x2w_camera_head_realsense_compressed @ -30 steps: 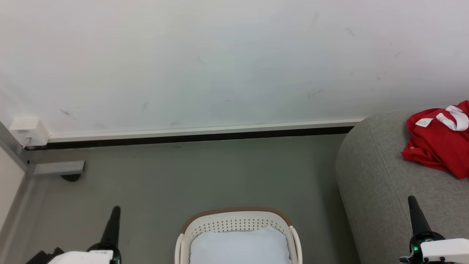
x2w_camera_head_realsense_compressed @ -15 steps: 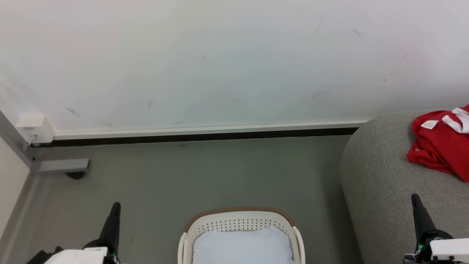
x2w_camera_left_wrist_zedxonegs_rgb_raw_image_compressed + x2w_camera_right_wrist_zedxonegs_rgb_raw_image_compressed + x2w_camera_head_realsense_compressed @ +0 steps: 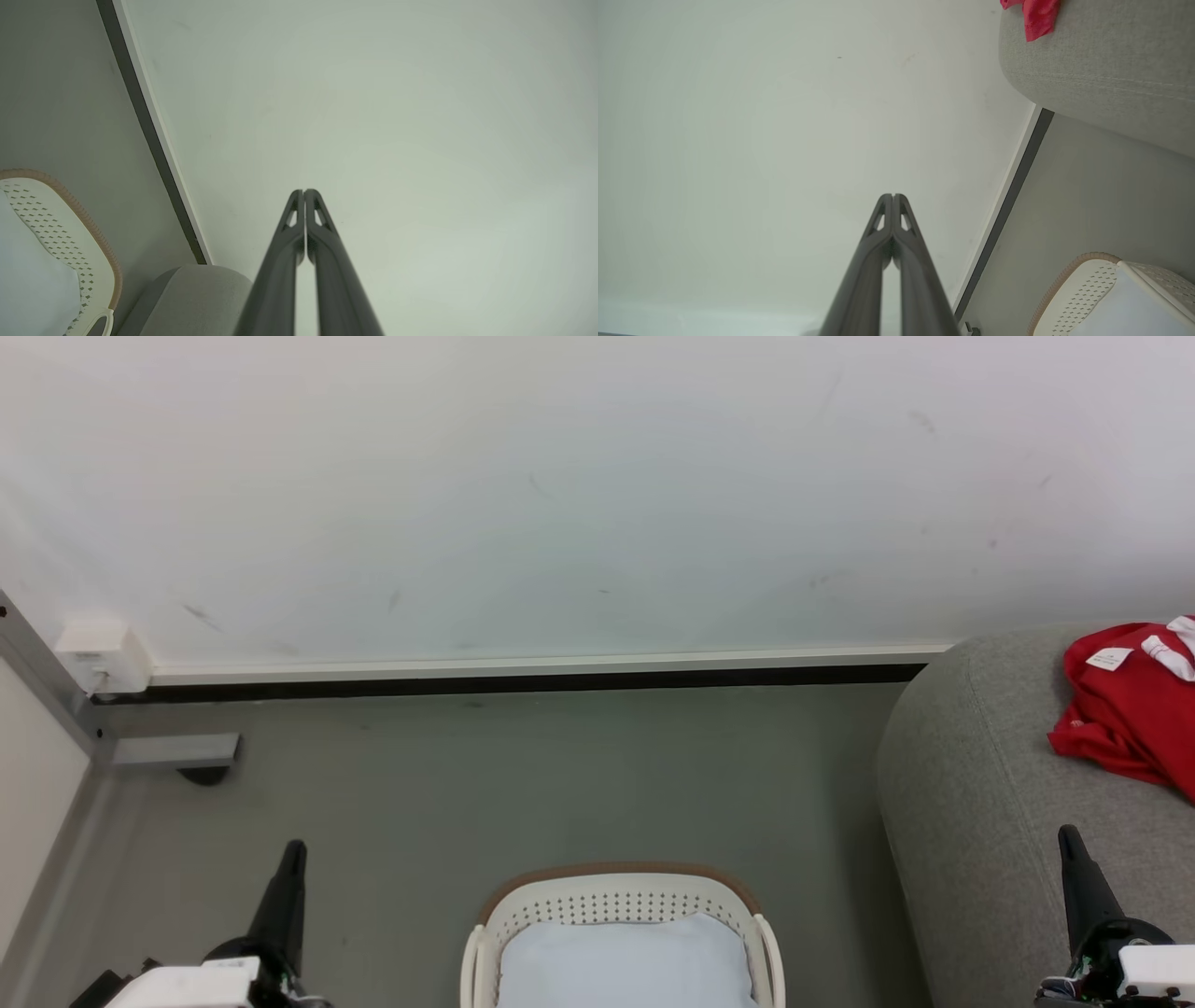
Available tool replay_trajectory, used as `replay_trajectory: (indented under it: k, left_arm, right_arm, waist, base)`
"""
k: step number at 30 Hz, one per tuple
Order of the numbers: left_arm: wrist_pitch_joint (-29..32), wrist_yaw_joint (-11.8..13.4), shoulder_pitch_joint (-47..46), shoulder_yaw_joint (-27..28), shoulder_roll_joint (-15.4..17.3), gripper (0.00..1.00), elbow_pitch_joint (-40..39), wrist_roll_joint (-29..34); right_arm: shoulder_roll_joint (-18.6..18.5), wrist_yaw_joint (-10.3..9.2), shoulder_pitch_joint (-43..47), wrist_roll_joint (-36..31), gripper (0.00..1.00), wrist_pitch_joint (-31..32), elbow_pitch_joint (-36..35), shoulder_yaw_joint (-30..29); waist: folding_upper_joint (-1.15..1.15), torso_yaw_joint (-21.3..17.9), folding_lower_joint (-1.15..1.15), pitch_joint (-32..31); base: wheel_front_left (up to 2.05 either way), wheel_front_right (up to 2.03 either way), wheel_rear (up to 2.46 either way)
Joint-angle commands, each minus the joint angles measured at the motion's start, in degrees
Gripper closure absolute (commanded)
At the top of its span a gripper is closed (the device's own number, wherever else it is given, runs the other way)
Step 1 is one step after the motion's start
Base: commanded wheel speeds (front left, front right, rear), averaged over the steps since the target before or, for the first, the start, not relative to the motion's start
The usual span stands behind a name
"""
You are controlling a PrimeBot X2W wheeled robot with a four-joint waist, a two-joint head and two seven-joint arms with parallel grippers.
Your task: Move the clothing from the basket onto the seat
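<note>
Nearest, in the head view, the left gripper stands at 7 o'clock and the right gripper at 5 o'clock. Both point up the view. Each wrist view shows its own two fingers pressed together at the tips, with nothing between them, so both are closed and empty.

Between them, at 6 o'clock, the basket sits on the floor, clear of both grippers. The part of it in view holds only a pale pad lying flat, with no red cloth on or beside it. The bottom edge of the view cuts off the basket's near half, so that part cannot be judged.

Farther out, from 3 to 4 o'clock, the seat rounds in from the right edge, just beside the basket but not touching it. The right gripper rises in front of its near corner.

On top of the seat at 3 o'clock lies the clothing, a crumpled red heap with white trim and a small white label. It rests wholly on the cushion, back from the rounded edge, and runs off the right side of the view. It is well apart from both grippers.

Beyond, from 9 through 12 to 2 o'clock, a skirting runs along the foot of a bare wall.

The task looks finished or very close to it: the clothing is on the seat and the visible part of the basket is cleared. All that seems left is to check the hidden near half.
</note>
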Motion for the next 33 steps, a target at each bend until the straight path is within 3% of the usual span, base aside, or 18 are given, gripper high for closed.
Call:
replay_trajectory:
  k: [1, 33]
  left_arm:
    - [0.3, -0.5, -0.7, 0.2, 0.5, 1.0, 0.0, -1.0]
    - [0.8, -0.5, -0.9, 0.3, 0.5, 1.0, 0.0, -2.8]
  right_arm:
    - [-0.1, -0.11, 0.8, 1.2, 1.0, 0.3, -0.6, -0.4]
    - [-0.1, -0.12, 0.9, 2.5, 1.0, 0.8, -0.8, -0.7]
  waist:
    - [0.0, 0.1, 0.0, 0.0]
    - [0.0, 0.4, 0.0, 0.0]
  base:
    - [0.0, 0.0, 0.0]
    - [0.0, 0.0, 0.0]
